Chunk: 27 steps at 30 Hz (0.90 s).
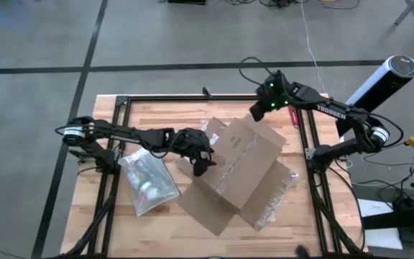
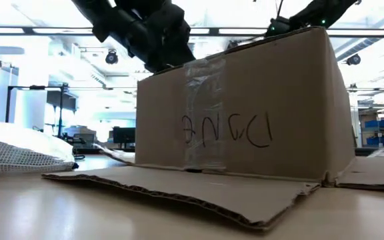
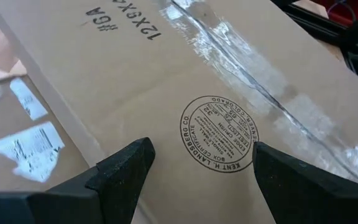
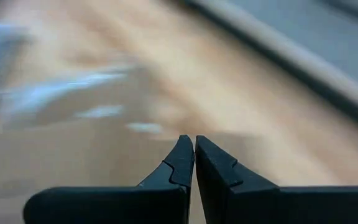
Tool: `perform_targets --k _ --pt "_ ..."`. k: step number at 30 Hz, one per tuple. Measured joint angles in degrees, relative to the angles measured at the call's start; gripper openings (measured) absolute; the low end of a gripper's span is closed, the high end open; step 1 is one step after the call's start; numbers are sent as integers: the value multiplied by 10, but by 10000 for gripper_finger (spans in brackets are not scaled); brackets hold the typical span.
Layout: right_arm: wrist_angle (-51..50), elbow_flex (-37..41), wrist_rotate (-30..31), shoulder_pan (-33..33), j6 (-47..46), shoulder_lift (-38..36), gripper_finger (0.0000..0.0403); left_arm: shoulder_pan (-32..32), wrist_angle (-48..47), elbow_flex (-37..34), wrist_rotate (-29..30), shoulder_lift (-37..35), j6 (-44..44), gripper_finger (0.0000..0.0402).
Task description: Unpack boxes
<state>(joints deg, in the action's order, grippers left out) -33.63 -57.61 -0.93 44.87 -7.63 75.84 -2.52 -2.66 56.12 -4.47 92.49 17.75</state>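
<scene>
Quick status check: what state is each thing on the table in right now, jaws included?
cardboard box: upside down, flaps splayed on the table, taped seam up.
zip pouch: lying flat beside the box.
left gripper: jaws open over the box's upturned panel.
right gripper: jaws shut, empty, at the box's far corner.

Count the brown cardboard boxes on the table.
1. The brown corrugated cardboard box sits mid-table between both arms, upside down with flaps spread on the wood. Any smaller box behind it would be visible from above.
</scene>
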Motion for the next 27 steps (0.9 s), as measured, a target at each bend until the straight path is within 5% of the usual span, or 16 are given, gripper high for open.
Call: perform_targets --k 4,17,27 --pt "-43 -1 138 34 9 12 2 0 -25 -1 -5 -8 38 275" --pt "-68 25 75 148 -36 98 0 15 -60 -1 -25 -16 114 274" --pt "-65 18 84 136 -98 109 0 29 -62 -1 -25 -18 170 274"
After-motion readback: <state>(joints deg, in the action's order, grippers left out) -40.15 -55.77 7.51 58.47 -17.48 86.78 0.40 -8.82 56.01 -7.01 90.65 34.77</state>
